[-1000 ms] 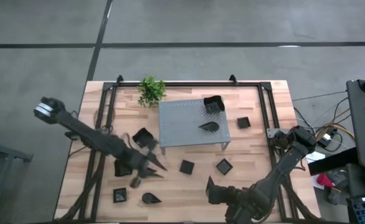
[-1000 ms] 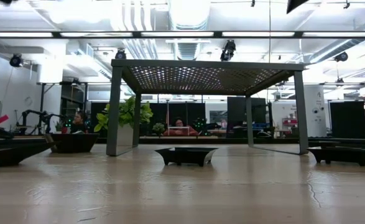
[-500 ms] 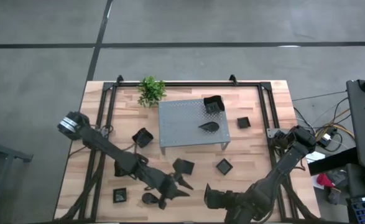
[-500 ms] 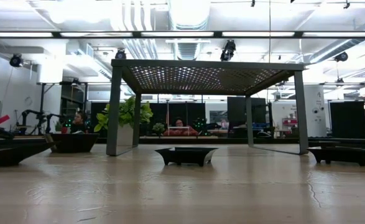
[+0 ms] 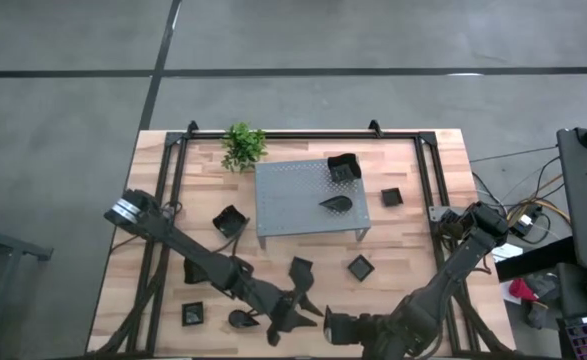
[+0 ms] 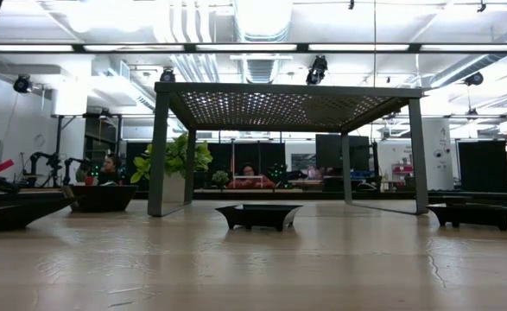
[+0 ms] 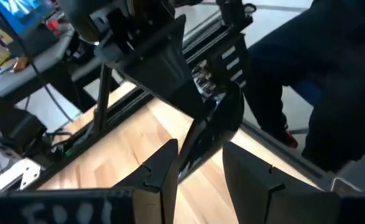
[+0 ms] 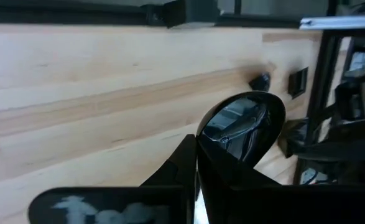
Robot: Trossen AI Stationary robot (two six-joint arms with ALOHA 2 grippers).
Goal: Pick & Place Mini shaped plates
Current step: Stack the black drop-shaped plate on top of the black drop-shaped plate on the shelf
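Observation:
My left gripper (image 5: 301, 310) reaches over the table's near middle and is part open and empty. Close to its right, my right gripper (image 5: 331, 322) is shut on a glossy teardrop plate (image 8: 244, 127). Several more plates lie flat on the wood, among them a square one (image 5: 360, 267) and another (image 5: 300, 272) just beyond my left fingers. A square plate (image 5: 343, 168) and a teardrop plate (image 5: 335, 203) rest on the grey perforated stand (image 5: 293, 205). Neither gripper shows in the low view. My left gripper holds nothing between its two parted fingers (image 7: 160, 171). The plate just past the fingertips is the one my right gripper holds, clear of the wood. The fingers reach out nearly level. My right gripper pinches the teardrop plate by its narrower end (image 8: 208, 140) between its shut fingers (image 8: 191, 162). The fingers slant down from the table's right. The round end juts out ahead of them, and the plate hangs tilted, clear of the table.
A small green plant (image 5: 243, 145) stands at the far left beside the stand. More plates lie at the left (image 5: 228, 220), (image 5: 193, 313) and one at the right (image 5: 391, 197). Black frame rails run along both table sides. Bare wood lies to the near right.
My left gripper has swept from the table's left toward the near edge and the right, up to my right gripper, rolling as it went and carrying nothing. My right gripper has tipped a little with its teardrop plate.

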